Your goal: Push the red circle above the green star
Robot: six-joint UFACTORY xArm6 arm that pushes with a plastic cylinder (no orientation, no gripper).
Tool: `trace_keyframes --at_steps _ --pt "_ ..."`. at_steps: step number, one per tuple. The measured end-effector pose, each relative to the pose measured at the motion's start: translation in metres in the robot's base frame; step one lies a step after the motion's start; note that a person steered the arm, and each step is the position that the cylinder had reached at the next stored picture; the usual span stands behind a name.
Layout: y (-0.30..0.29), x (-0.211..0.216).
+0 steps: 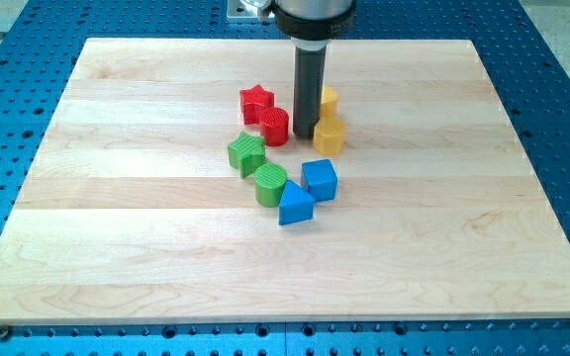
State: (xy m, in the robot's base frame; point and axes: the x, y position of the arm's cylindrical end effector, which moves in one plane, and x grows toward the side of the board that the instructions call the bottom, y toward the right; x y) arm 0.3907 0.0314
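my tip (305, 134) just right of red circle (274, 127), up and right of green star (246, 153); end effector: plain rod, holds nothing.

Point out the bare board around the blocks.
Bare: wooden board left of red star and green star; right of yellow blocks; below blue triangle. Crowded: my tip between red circle and yellow blocks.

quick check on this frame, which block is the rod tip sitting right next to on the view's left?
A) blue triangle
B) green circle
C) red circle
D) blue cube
C: my tip stands just to the view's right of the red circle, with the yellow blocks on its other side; both blue blocks and the green circle lie lower in the view.
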Motion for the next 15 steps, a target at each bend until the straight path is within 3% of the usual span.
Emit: trace_keyframes --at_steps 6,8,12,15 --pt "-0.022 0.002" --pt "-0.024 0.027" --pt "-0.036 -0.018" --pt "-0.047 -0.023"
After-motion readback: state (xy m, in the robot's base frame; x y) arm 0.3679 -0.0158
